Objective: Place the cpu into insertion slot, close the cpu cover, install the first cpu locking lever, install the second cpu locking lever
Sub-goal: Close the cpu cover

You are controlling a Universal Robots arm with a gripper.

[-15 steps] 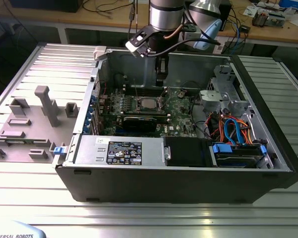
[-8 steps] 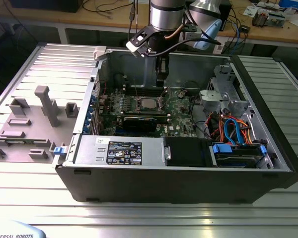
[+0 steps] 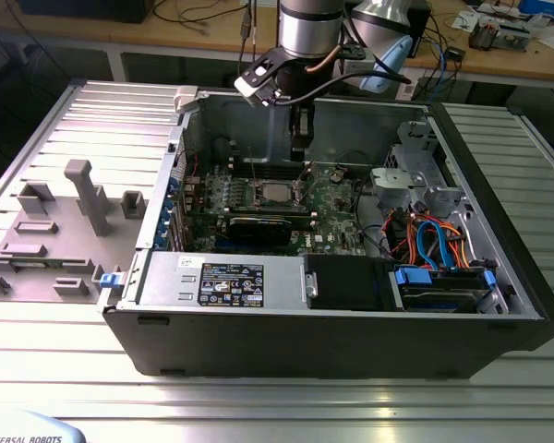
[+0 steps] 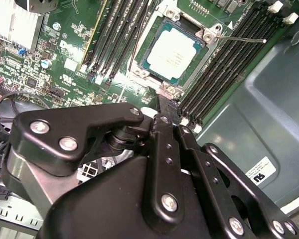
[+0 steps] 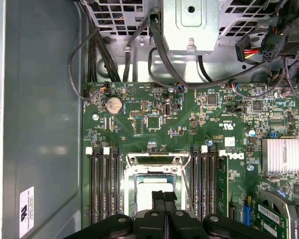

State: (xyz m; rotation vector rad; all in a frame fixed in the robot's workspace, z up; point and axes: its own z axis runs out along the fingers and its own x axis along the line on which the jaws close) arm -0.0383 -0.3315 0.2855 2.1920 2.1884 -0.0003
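Observation:
The cpu point(image 4: 172, 47) lies flat in the insertion slot point(image 3: 275, 192) on the green motherboard, its silvery top facing up. The cpu cover point(image 4: 205, 34) stands open at one side of the chip as a thin metal frame. One thin wire locking lever point(image 4: 241, 38) sticks out from a corner of the socket across the black memory slots. My gripper point(image 4: 162, 98) hangs just above the socket's edge with its fingers point(image 5: 158, 199) pressed together and nothing between them. In the first wrist view the gripper point(image 5: 164, 195) covers part of the cpu point(image 5: 152, 186). In the exterior view the gripper point(image 3: 300, 152) reaches down into the open case.
The open computer case point(image 3: 499, 277) walls in the board on all sides. Black memory slots point(image 5: 102, 184) flank the socket. A drive cage with cables point(image 5: 189, 25) and a finned heatsink point(image 5: 281, 155) stand nearby. A grey fixture plate point(image 3: 65, 221) lies at the exterior view's left.

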